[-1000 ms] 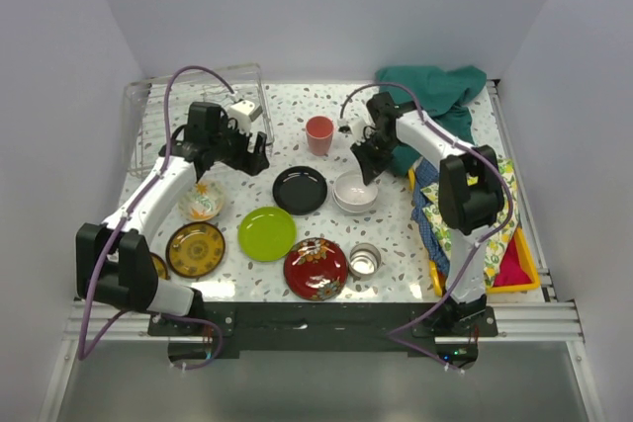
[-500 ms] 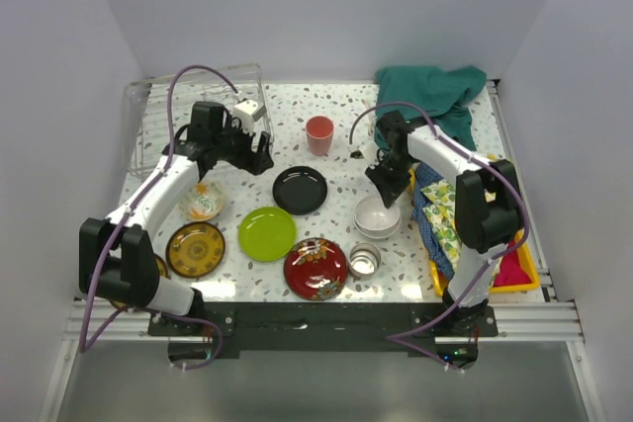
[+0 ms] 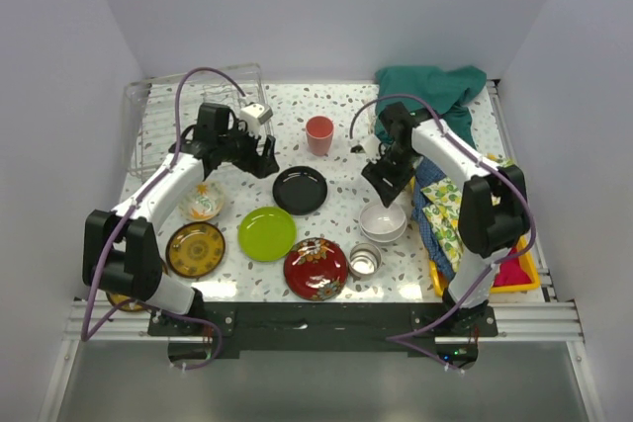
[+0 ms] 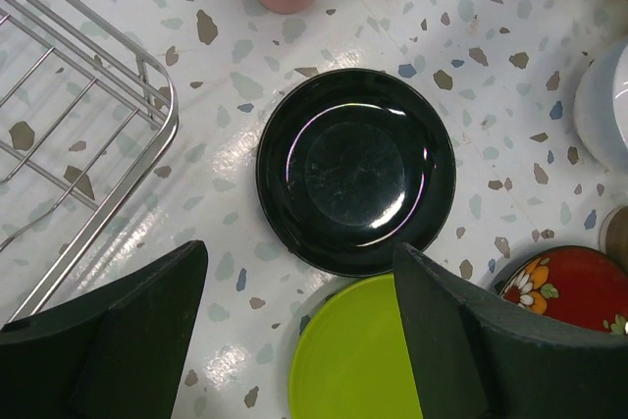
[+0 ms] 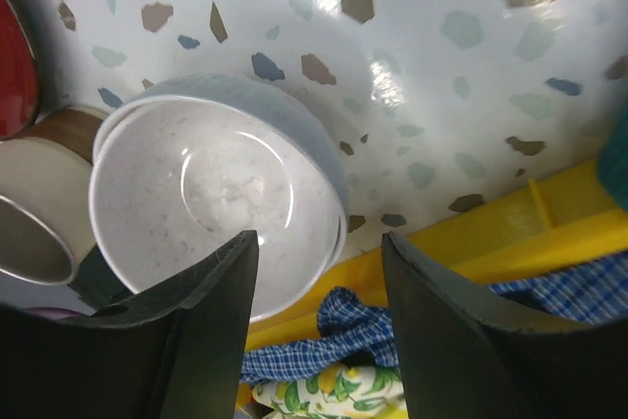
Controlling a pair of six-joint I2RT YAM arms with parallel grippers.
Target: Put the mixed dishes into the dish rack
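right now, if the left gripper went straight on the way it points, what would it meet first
Probably the black plate: in the wrist view it lies centred ahead of the open left gripper, with nothing between them. Depth is unclear.

Your top camera looks down from high behind the near edge of the table [image 3: 297,116], far enough back to frame all of it. Your left wrist camera points straight down, close over the black plate [image 4: 355,172], which sits mid-frame in the top view. Your right wrist camera hangs closer still over the white bowls [image 5: 216,198], right of centre in the top view.
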